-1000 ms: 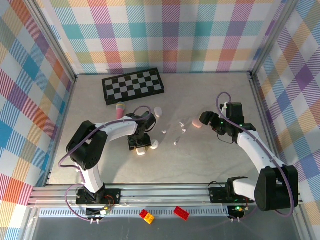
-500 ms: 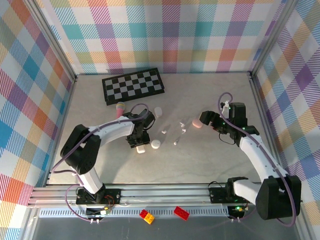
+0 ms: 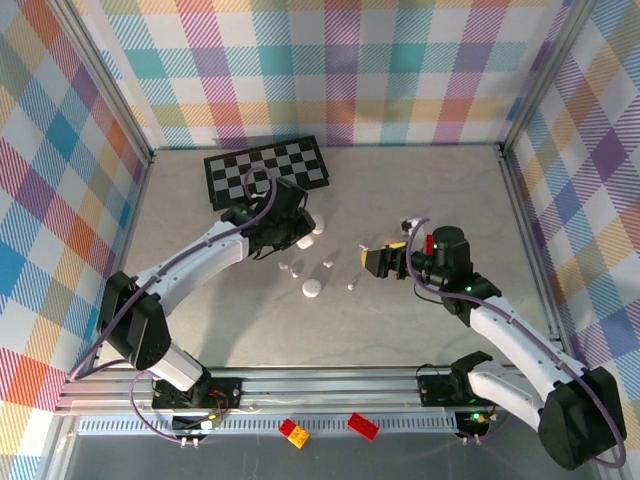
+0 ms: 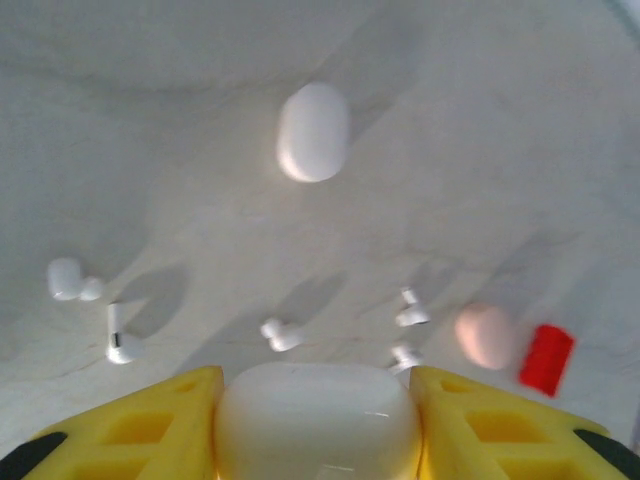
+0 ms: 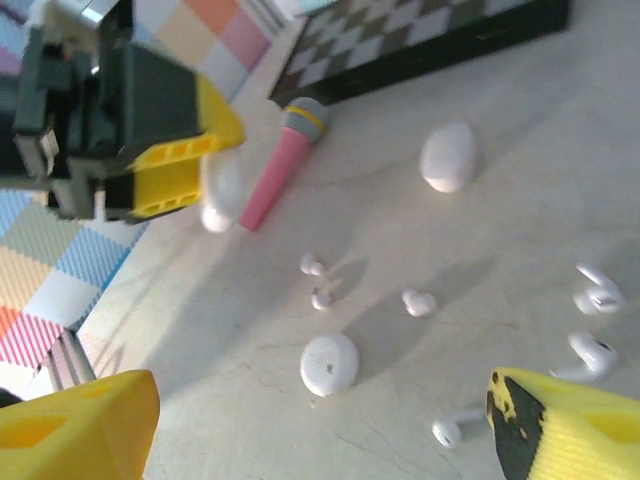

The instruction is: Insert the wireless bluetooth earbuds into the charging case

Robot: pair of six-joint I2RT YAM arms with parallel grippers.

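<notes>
Left gripper point(image 4: 316, 440) is clamped on a white charging case point(image 4: 318, 410), hovering just in front of the chessboard point(image 3: 266, 172). Right gripper point(image 5: 320, 425) hangs wide open. The earbuds point(image 4: 280, 333) lie scattered on the counter point(image 4: 200, 220), nearer the arms than the chessboard.

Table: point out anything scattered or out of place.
The earbuds lie scattered loose across the middle of the table. A pink toy microphone near the chessboard and two toy bricks on the front rail look unrelated to the job.
</notes>
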